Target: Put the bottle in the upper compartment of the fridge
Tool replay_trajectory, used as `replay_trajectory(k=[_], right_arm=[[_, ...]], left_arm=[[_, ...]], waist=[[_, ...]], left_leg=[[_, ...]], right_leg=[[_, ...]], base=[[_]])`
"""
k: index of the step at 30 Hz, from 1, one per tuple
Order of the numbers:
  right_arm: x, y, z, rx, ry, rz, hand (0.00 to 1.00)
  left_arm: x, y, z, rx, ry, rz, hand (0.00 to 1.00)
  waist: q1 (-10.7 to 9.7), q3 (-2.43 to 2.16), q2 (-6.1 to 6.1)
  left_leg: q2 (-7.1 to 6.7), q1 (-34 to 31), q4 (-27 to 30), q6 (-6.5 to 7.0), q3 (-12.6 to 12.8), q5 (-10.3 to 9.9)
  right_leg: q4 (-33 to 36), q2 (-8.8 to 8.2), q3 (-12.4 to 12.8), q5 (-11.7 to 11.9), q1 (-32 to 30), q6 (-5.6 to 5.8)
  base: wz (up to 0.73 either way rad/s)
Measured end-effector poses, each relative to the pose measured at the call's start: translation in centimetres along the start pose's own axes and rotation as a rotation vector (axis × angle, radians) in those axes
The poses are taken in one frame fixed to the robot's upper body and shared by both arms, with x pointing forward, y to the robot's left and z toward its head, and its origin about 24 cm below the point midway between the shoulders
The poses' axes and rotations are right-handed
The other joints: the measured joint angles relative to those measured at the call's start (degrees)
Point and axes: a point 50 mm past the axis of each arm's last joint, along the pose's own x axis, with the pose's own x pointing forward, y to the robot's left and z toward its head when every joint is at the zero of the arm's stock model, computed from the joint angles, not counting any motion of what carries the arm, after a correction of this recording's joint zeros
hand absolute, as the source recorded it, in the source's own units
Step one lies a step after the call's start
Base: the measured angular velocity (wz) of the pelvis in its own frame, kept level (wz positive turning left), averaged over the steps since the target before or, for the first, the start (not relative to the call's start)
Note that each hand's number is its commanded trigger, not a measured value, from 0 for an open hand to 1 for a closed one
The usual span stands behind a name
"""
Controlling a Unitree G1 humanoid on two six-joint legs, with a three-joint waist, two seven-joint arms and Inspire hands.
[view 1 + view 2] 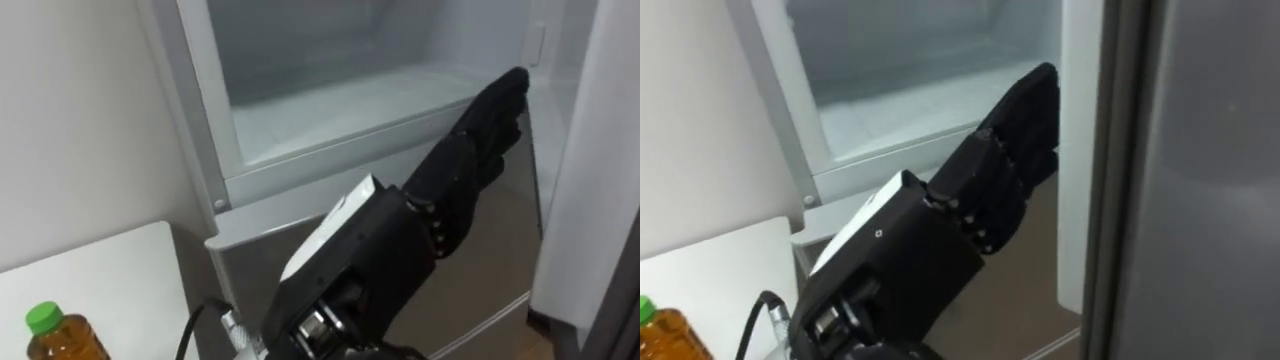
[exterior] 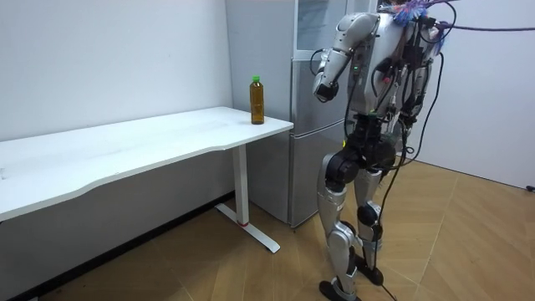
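A bottle (image 1: 55,335) of amber drink with a green cap stands upright on the corner of the white table (image 1: 110,270), at my lower left; in the room view the bottle (image 2: 257,99) is next to the fridge. My left hand (image 1: 480,130) is raised far from it, fingers straight and holding nothing, its tips at the right edge of the upper fridge compartment (image 1: 340,110). That compartment stands open, with a bare white shelf. The left hand (image 1: 1010,150) reaches toward the gap beside the open door (image 1: 1200,180).
The open grey fridge door (image 1: 590,180) fills the right side, close to my head. The lower fridge door (image 1: 290,235) below the compartment is closed. I stand on a wooden floor (image 2: 468,242) right in front of the fridge (image 2: 313,150), with the long table (image 2: 125,146) on my left.
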Motion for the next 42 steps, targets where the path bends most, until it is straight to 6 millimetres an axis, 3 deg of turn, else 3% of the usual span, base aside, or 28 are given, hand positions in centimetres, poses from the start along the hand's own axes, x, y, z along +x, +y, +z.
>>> replay_trajectory(k=[4,9,18,22,32,38,42], right_arm=[[0.0,0.1,-0.3,0.035,0.003,-0.021,0.00],[0.0,0.2,-0.3,0.052,0.002,-0.029,0.00],[0.0,0.3,-0.4,0.103,-0.007,-0.031,0.00],[-0.1,0.2,-0.4,0.112,-0.010,-0.052,0.00],[-0.1,0.5,0.0,0.088,-0.041,-0.033,0.00],[-0.1,0.4,0.1,0.114,-0.042,-0.034,0.00],[-0.1,0.3,0.1,0.120,-0.037,-0.026,0.00]], left_arm=[[0.2,-0.1,-0.5,-0.014,0.022,-0.010,0.00],[1.3,0.1,-0.7,-0.020,0.030,-0.045,0.00],[1.9,-0.5,-1.0,-0.102,0.030,-0.064,0.00],[2.5,-0.7,-0.9,-0.104,0.017,-0.072,0.00],[3.2,-1.2,-0.9,-0.108,0.011,-0.097,0.00],[3.5,-1.5,-1.4,-0.135,0.018,-0.102,0.00],[3.5,-1.6,-1.8,-0.148,0.026,-0.102,0.00]], waist=[[-0.1,0.06,0.24],[-1.3,0.21,0.55],[-3.6,-0.04,1.27],[-3.6,-0.02,1.99],[-4.9,0.14,2.35],[-5.3,0.53,1.77],[-5.4,0.52,1.00]], left_leg=[[0.58,1.0,0.1,-0.16,2.2,-0.1],[0.75,1.7,0.1,-0.29,3.6,-0.2],[1.01,1.9,0.0,-0.29,6.8,-0.2],[1.03,1.7,0.0,-0.29,7.1,-0.2],[1.76,1.1,0.1,-0.32,7.1,-0.2],[1.95,0.9,0.1,-0.36,7.2,-0.2],[1.83,0.9,0.1,-0.39,7.9,-0.2]], right_leg=[[0.0,0.74,2.6,0.3,0.0,-0.29],[-0.4,1.13,4.0,0.3,0.0,-0.39],[-1.1,1.82,7.7,1.0,-1.3,-0.36],[-0.8,2.13,9.4,1.3,-2.0,-0.41],[-0.7,3.02,10.3,1.6,-2.7,-1.00],[-0.3,3.29,10.3,1.8,-3.5,-1.18],[-0.1,3.26,10.6,1.7,-4.2,-1.02]], base=[[-0.31],[-0.17],[-0.25],[-0.24],[-0.08],[-0.01],[-0.05]])
